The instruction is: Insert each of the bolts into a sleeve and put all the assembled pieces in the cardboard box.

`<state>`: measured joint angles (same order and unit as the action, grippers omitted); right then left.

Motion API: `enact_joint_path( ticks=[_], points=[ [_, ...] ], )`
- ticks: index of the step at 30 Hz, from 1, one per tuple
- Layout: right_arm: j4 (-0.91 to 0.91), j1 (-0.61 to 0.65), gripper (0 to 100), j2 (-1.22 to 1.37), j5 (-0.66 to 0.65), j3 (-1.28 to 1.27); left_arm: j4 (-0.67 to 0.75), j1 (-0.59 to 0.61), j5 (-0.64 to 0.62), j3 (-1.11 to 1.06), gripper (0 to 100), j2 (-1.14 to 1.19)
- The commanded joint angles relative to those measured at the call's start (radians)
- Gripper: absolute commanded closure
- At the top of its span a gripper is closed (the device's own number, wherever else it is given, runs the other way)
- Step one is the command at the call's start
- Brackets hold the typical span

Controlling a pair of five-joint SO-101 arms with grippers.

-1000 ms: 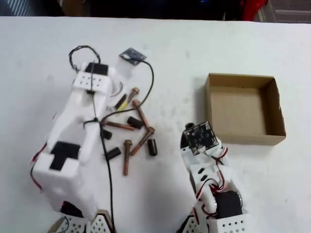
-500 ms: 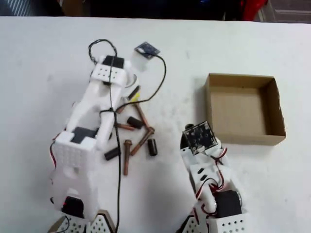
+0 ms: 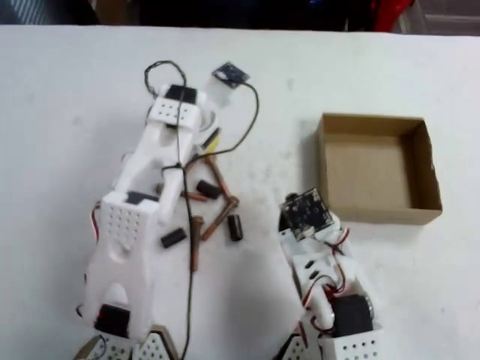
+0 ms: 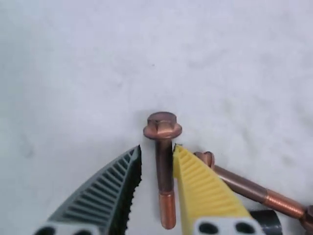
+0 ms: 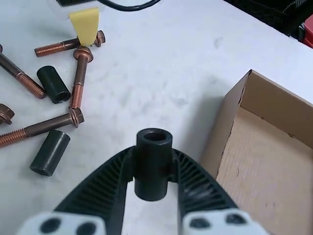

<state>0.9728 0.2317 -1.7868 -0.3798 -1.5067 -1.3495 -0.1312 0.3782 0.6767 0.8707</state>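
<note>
Colleague: What sits closest to you?

Me: My right end effector (image 5: 153, 155), low over the table (image 3: 75, 75) just ahead of its arm. It is clamped on a sleeve (image 5: 153, 169), which stands upright between the jaws, bore facing up.

Colleague: And the box?

Me: The box (image 3: 371, 169) stands on the table just beyond that end effector and off to the right in the high view, with its open side up.

Colleague: The loose parts?

Me: They lie in a heap between my two arms. I count three sleeves (image 3: 235, 226) on their sides and four bolts (image 3: 196, 244) among them, some touching or crossing. The nearest of these bolts lies lengthwise with its head at the far end and a sleeve just beside it.

Colleague: Where is the left side?

Me: My left end effector (image 4: 157, 148) is down at the table on the far edge of the heap. A fifth bolt (image 4: 164, 171) lies flat between its dark finger (image 4: 112, 196) and yellow finger (image 4: 200, 191), with the head just past the fingertips. The yellow finger lies against the shank. A sliver of table shows between the dark finger and the shank, so I call the jaws narrow, not closed on it. Another of the bolts runs just beside the yellow finger on its outer side.
</note>
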Motion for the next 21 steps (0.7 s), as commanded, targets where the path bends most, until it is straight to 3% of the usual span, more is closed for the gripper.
enact_joint_path(
  ticks=[1,9,14,21],
  points=[
    [-0.022,0.001,98.2,-0.013,-0.009,0.012,-0.012,0.004,-0.008,0.052,86,0.012],
    [-0.022,0.001,98.2,-0.013,-0.009,0.012,-0.097,0.004,-0.005,0.054,86,0.019],
    [-0.03,0.001,98.2,-0.013,-0.009,-0.008,-0.081,0.01,-0.002,0.052,87,0.024],
    [-0.056,0.001,98.2,-0.015,-0.014,-0.025,0.005,0.004,-0.002,0.046,96,0.025]
  ],
)
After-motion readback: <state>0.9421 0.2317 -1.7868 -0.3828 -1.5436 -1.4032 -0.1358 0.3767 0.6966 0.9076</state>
